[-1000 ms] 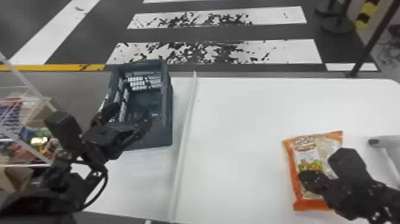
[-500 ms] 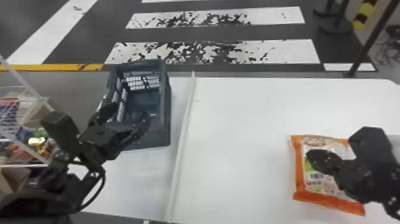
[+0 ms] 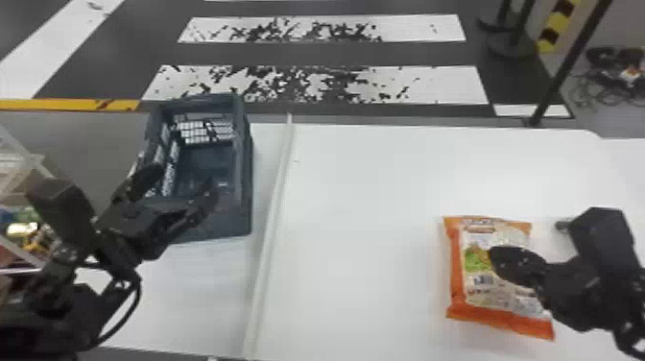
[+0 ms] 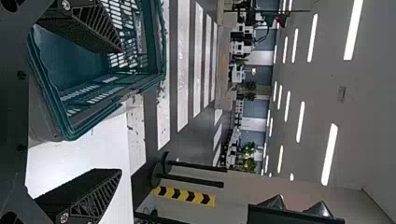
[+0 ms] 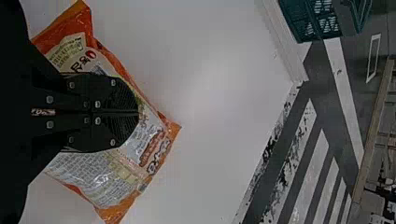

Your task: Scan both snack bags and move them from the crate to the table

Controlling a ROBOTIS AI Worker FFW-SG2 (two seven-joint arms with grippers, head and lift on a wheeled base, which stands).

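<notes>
The orange-edged snack bag [image 3: 480, 288] lies on the right side of the white table [image 3: 360, 216], our right gripper [image 3: 499, 261] shut and empty above it. Farther left stands the crate [image 3: 228, 218], our left gripper [image 3: 183, 181] spread wide at its near end.

The left gripper [image 3: 184, 176] has its jaws spread over the near end of the blue-grey crate [image 3: 244, 211]. Right of those jaws, a pale ridge [image 3: 272, 206] runs along the white table [image 3: 364, 192]. At the right gripper's [image 3: 494, 259] jaws is an orange-edged snack bag [image 3: 458, 307], showing mostly to their left; beyond them stands a dark pole [image 3: 561, 79].
</notes>
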